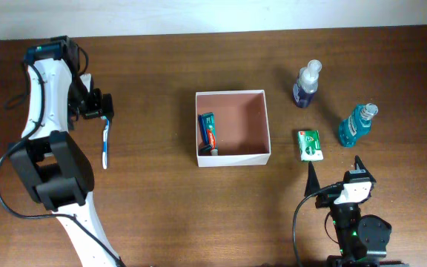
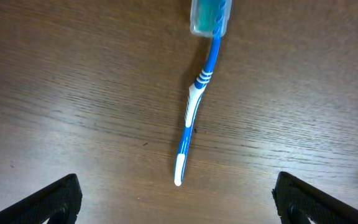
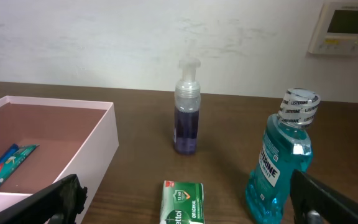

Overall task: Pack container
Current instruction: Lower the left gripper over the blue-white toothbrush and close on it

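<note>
Fingers (image 2: 55, 200) of the left gripper (image 1: 99, 106) stood spread wide and held nothing. They hovered over the blue toothbrush (image 2: 194, 106), which lay flat on the table (image 1: 154, 193); in the wrist view its capped head was at 12 o'clock and its handle end pointed to 6 o'clock between them. So thin and low a handle could well swivel away if the pads closed off-centre, the tips might scrape the wood if they sank too far, and the clear cap (image 2: 211, 15) might come loose. At 3 o'clock from the brush, mid-table and well apart from it, sat the open container (image 1: 232, 159), with a toothpaste tube (image 1: 207, 132) along its 9 o'clock wall. A brush released short would likely catch that wall or land across the tube. A small green pack (image 1: 310, 144) lay near the box's 4 o'clock corner, a purple pump bottle (image 1: 306, 83) stood at its 1 o'clock and a blue mouthwash bottle (image 1: 356, 124) at 3 o'clock. The right gripper (image 1: 335, 172), at 6 o'clock of the pack, was likewise spread and empty; reaching past the pack, it could topple the tall mouthwash.
</note>
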Robot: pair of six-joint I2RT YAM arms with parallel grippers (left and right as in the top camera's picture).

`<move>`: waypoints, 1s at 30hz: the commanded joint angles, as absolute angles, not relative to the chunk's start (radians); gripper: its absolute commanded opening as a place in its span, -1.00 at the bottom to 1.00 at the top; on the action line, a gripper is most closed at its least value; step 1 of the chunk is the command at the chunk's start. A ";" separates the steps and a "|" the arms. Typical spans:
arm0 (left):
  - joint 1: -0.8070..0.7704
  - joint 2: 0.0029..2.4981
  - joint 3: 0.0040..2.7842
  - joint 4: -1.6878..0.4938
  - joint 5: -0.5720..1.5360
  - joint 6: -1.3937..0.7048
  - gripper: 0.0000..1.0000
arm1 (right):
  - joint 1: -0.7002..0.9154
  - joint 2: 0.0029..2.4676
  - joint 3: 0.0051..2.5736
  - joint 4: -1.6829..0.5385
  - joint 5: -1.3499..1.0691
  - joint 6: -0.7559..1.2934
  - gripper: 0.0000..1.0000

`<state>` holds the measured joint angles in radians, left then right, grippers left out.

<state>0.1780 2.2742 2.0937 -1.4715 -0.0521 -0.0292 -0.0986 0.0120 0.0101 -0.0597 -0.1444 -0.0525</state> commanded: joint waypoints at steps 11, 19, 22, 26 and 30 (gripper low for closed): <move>0.179 2.258 1.915 -1.378 -0.049 0.023 0.98 | -0.106 0.004 0.006 -0.065 -0.147 -0.048 0.97; 0.179 2.259 1.882 -1.339 -0.048 0.012 0.98 | -0.106 0.004 0.006 -0.065 -0.147 -0.048 0.97; 0.179 2.259 1.880 -1.327 -0.047 0.012 0.98 | -0.106 0.004 0.006 -0.065 -0.147 -0.048 0.96; 0.179 2.259 1.871 -1.311 -0.048 0.012 0.98 | -0.106 0.004 0.006 -0.065 -0.147 -0.048 0.96; 0.179 2.259 1.840 -1.298 -0.048 0.012 0.98 | -0.106 0.004 0.006 -0.065 -0.147 -0.048 0.96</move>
<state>0.1780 2.2742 1.8721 -1.3075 -0.0528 0.0044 -0.0986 0.0120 0.0101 -0.0597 -0.1444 -0.0525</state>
